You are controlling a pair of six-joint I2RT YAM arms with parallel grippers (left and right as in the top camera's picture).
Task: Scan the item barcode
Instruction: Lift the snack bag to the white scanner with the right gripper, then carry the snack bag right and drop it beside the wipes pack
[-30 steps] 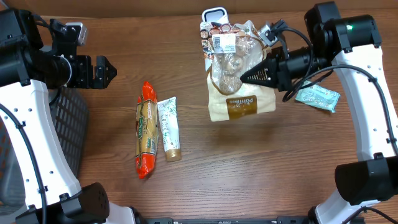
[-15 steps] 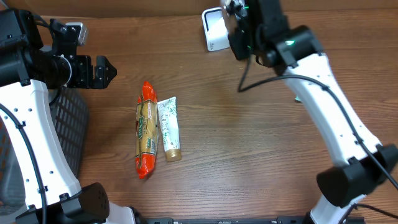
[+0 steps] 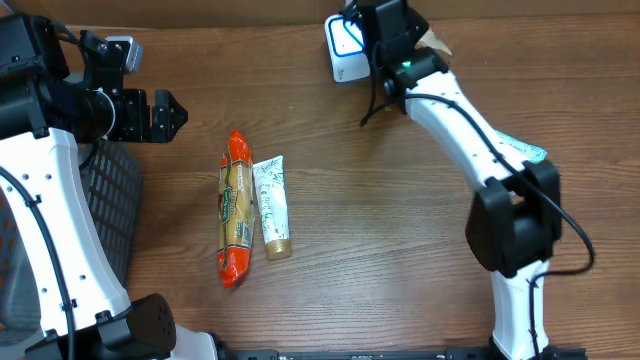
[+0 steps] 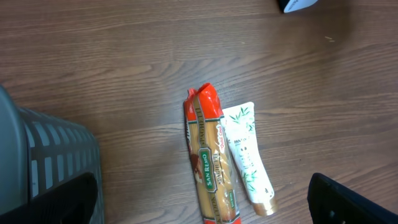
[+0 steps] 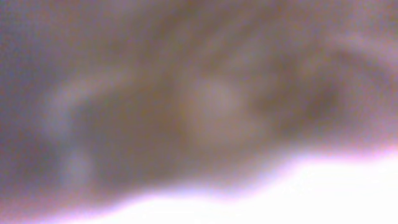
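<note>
The white scanner with a blue-lit face stands at the table's far edge. My right arm reaches over it, and its gripper is hidden under the wrist. A tan corner of the bread bag peeks out beside that wrist; the bag's barcode is hidden. The right wrist view is only a brown blur over white glare. My left gripper hovers open and empty at the left, apart from everything. Below it, in the left wrist view, my left gripper has its dark fingers set wide apart.
An orange spaghetti pack and a white tube lie side by side left of centre, also the pack and tube. A green packet lies at the right, partly behind the right arm. A grey basket stands at the left edge.
The right arm has swung from the right side to the far edge, carrying the bread bag over the scanner. The left arm has not moved.
</note>
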